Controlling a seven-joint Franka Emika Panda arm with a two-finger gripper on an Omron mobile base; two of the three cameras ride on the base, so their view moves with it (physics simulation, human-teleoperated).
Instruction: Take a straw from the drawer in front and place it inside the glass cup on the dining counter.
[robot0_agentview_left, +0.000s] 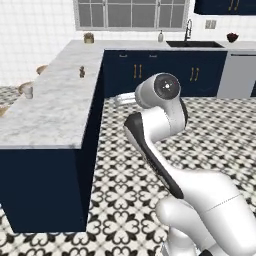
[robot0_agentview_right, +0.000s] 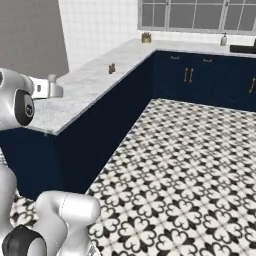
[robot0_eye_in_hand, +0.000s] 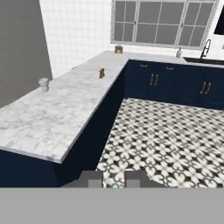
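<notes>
Your arm (robot0_agentview_left: 165, 130) rises folded over patterned floor beside the dining counter (robot0_agentview_left: 55, 110); the glass cup (robot0_agentview_left: 28, 92) stands near its far left edge, shakers (robot0_agentview_left: 82, 71) farther back.

We see even, flat, bright rendered light with no glare. The marble worktop (robot0_eye_in_hand: 57, 118), left of and beyond the jaws, reads pale and washed, and the patterned floor (robot0_eye_in_hand: 166, 140) ahead of them stays crisp. Shadows are faint. All views look coarse and slightly soft, blockiest on the fingertips (robot0_eye_in_hand: 89, 178).
</notes>
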